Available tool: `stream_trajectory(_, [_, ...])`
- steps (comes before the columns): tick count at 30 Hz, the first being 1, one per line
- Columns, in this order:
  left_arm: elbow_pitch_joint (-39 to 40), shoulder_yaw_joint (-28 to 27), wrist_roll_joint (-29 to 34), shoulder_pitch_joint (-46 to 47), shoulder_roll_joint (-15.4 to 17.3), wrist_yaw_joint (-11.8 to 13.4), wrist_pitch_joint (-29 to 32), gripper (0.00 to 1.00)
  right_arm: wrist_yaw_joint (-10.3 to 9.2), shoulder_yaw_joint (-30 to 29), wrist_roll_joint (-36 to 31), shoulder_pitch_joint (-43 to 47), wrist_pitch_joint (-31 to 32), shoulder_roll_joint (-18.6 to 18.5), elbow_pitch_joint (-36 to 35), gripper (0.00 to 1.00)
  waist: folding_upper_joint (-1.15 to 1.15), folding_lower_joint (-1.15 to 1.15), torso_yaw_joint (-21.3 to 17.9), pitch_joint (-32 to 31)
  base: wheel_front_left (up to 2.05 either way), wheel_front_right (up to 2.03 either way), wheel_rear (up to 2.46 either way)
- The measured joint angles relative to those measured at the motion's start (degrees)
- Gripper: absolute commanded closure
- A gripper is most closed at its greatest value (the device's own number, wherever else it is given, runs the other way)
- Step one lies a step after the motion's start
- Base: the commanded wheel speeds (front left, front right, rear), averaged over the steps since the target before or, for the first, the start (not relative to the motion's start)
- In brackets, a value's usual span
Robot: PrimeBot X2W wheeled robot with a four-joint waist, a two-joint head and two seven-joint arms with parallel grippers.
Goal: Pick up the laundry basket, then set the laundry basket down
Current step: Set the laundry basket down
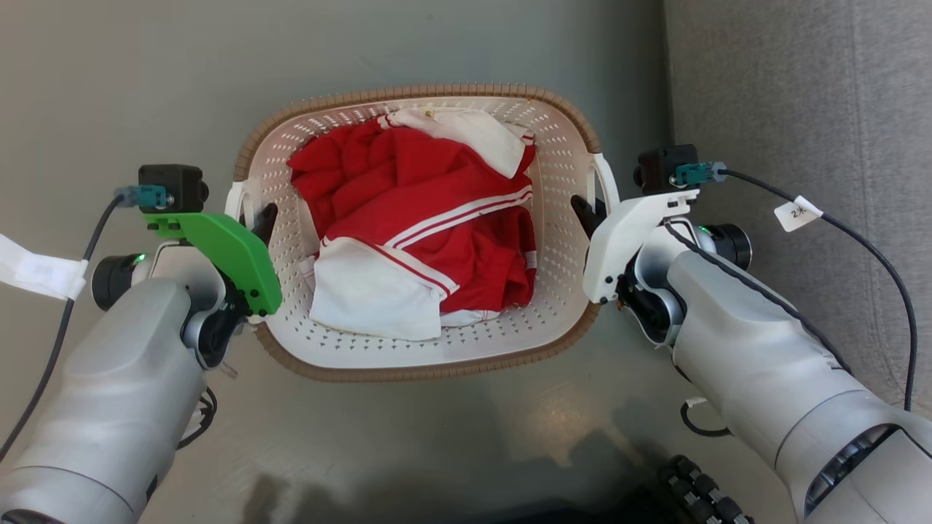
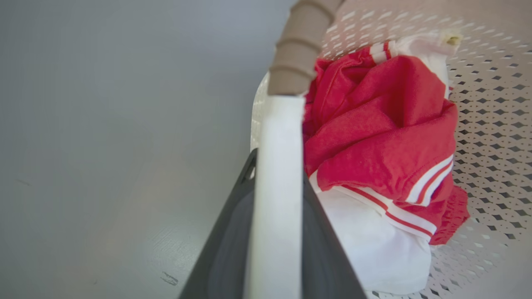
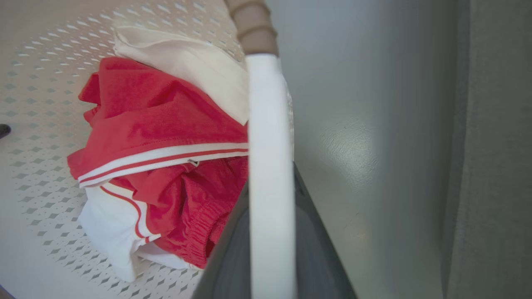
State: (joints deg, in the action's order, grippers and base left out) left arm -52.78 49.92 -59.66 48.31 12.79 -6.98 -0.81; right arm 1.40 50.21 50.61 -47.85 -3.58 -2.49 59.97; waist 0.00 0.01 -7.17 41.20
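The laundry basket [image 1: 422,91] is a cream perforated tub with a brown woven-look rim, and it sits between my two arms in the head view. Red and white clothes [image 1: 415,218] are heaped inside it. My left gripper [image 1: 251,218] is shut on the basket's white left handle [image 2: 277,124], one dark finger on each side of the bar. My right gripper [image 1: 598,211] is shut the same way on the white right handle [image 3: 269,124]. The brown rim [image 2: 295,50] [image 3: 253,29] runs on past each handle. I cannot tell whether the basket's base touches the floor.
Grey floor [image 1: 109,87] lies around the basket. A grey fabric-covered piece of furniture [image 1: 801,109] stands close on the right, also seen as grey fabric [image 3: 490,145] in the right wrist view. Black cables trail from both wrists. A black ribbed part [image 1: 699,487] lies at the lower right.
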Motion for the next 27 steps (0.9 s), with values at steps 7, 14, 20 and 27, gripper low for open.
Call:
stream_trajectory(7, [-0.27,0.26,0.0,1.68,0.27,-0.02,-0.32,1.0,0.0,0.43,1.31,-1.3,-0.52,0.0,-0.04,1.0,0.0,0.0,-0.11,4.09,0.0,0.0,0.0])
stream_trajectory(14, [-0.57,0.41,0.0,3.95,0.57,-0.08,-1.27,1.0,-0.02,0.73,1.9,-2.81,-1.93,-0.07,-0.34,1.0,0.0,0.0,-0.3,7.23,0.0,0.0,0.0])
stream_trajectory(20, [-0.77,0.74,0.01,4.93,0.74,-0.09,-2.35,1.0,-0.15,1.37,2.46,-3.57,-2.77,-0.13,-0.55,1.0,0.0,-0.01,-0.39,9.42,0.0,0.0,0.0])
stream_trajectory(27, [-1.26,1.37,0.09,6.09,0.75,-0.14,-3.99,1.0,-0.43,1.85,2.91,-4.35,-4.53,-0.16,-0.62,1.0,0.0,-0.01,-0.22,10.98,0.0,0.0,0.0])
